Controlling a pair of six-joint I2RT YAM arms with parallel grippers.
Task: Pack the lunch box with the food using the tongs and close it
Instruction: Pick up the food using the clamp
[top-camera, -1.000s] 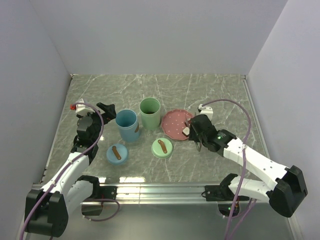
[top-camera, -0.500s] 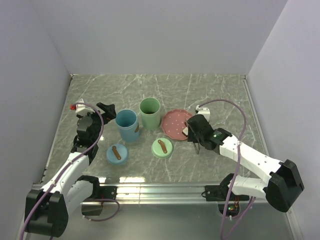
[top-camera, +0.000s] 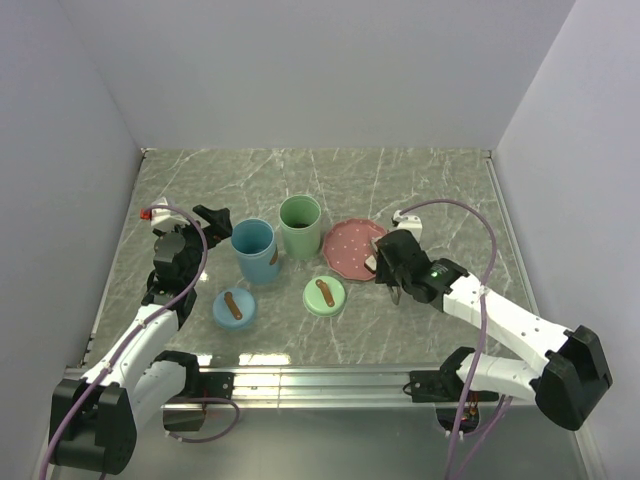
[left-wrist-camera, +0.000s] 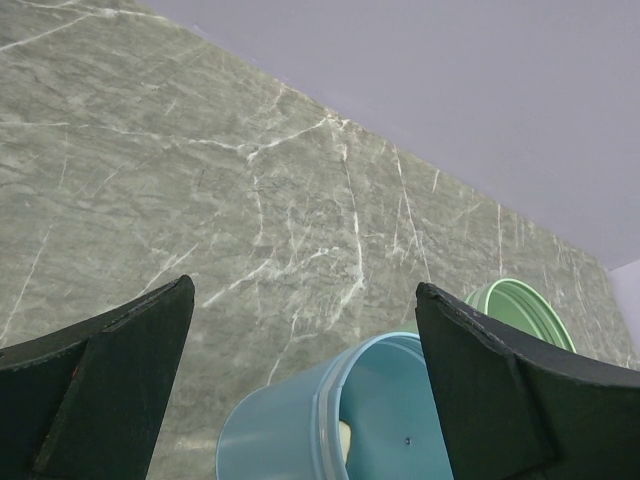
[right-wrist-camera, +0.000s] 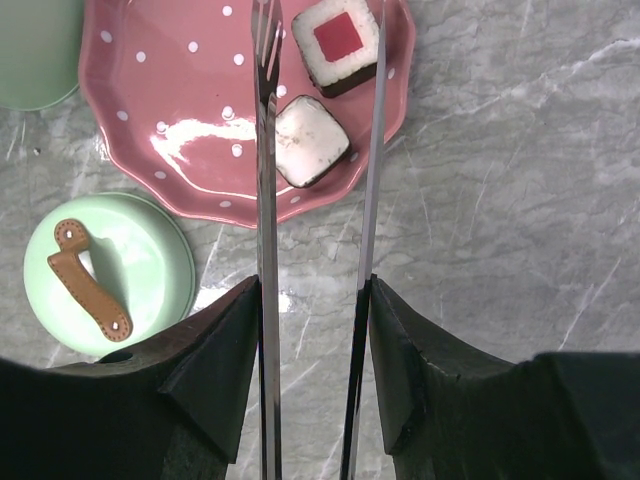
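The right hand (right-wrist-camera: 310, 300), partly closed, grips the slim grey metal tongs (right-wrist-camera: 266, 180), whose arms flank a white square sushi piece (right-wrist-camera: 311, 141) on the pink scalloped plate (right-wrist-camera: 150, 100). A red-centred square sushi piece (right-wrist-camera: 336, 44) lies just beyond. The left hand (left-wrist-camera: 305, 300) gapes wide, empty, beside the light blue round tub (left-wrist-camera: 290, 430).

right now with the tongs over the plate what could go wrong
The tongs in the right gripper straddle the plain sushi piece, which sits near the rim of the pink plate; an uneven squeeze might flick it off.
The red-centred piece lies beside the tong tips and could get nudged.
The open left gripper hangs close to the blue cup; a careless move may tip it.
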